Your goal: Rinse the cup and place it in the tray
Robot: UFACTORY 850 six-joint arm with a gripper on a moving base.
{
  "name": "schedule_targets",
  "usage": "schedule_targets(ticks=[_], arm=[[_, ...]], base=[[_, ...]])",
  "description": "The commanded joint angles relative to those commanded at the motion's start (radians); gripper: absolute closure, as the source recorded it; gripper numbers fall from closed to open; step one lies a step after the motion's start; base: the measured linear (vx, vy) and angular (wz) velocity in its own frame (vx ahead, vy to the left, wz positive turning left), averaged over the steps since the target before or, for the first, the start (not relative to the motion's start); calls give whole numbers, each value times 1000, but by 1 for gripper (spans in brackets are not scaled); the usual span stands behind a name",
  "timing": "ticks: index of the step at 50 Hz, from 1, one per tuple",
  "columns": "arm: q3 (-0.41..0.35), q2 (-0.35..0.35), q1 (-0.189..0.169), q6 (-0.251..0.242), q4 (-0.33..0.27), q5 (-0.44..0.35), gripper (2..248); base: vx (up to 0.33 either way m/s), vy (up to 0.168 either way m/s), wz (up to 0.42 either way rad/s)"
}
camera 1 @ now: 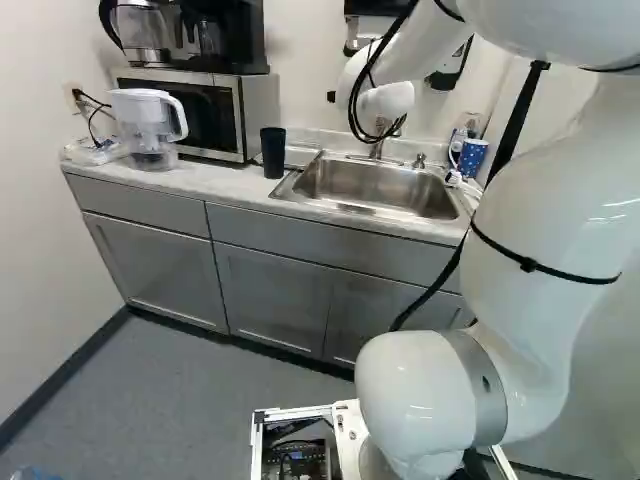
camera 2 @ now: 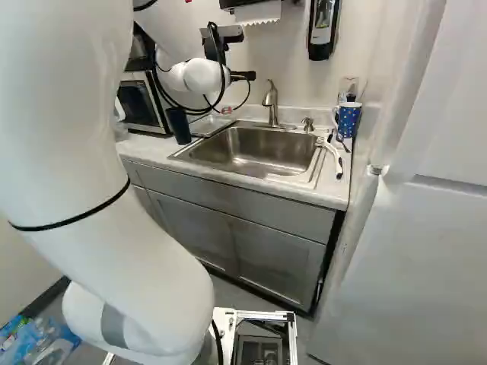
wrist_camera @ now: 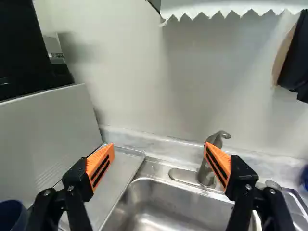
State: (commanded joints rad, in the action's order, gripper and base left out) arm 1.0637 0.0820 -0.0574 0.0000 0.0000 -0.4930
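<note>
The gripper [wrist_camera: 160, 146] has its fingers wide apart, so go to the dark cup [camera 1: 272, 152] (at nine o'clock from the sink [camera 1: 378, 190] in the left base view) and hug it softly, not bumping the tray [wrist_camera: 120, 171].

Clock on sink [camera 2: 251, 148], 12 = wall. Sink set in counter [camera 1: 215, 185], cabinets [camera 1: 265, 300] below. Faucet [camera 2: 271, 105] at 12, behind basin. Tray [wrist_camera: 115, 185] at 10, just beside sink. Cup [camera 1: 273, 152] at 9, just beside tray. Microwave [camera 1: 225, 112] beyond cup, at 10, coffee maker [camera 1: 235, 35] on top. Pitcher [camera 1: 150, 125] at microwave's 8. Second cup [camera 2: 349, 118] at 2 on counter, long-handled utensil [camera 2: 332, 150] at 3. Wall dispenser [camera 2: 323, 26] at 1, up high.
</note>
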Motion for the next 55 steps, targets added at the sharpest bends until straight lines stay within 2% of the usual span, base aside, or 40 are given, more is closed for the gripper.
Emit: schedule_targets(ticks=[23,55], arm=[[130,122,-14,0,0,63,3],[303,274,-57,0,0,199,3]], base=[[0,0,0],[0,0,0]])
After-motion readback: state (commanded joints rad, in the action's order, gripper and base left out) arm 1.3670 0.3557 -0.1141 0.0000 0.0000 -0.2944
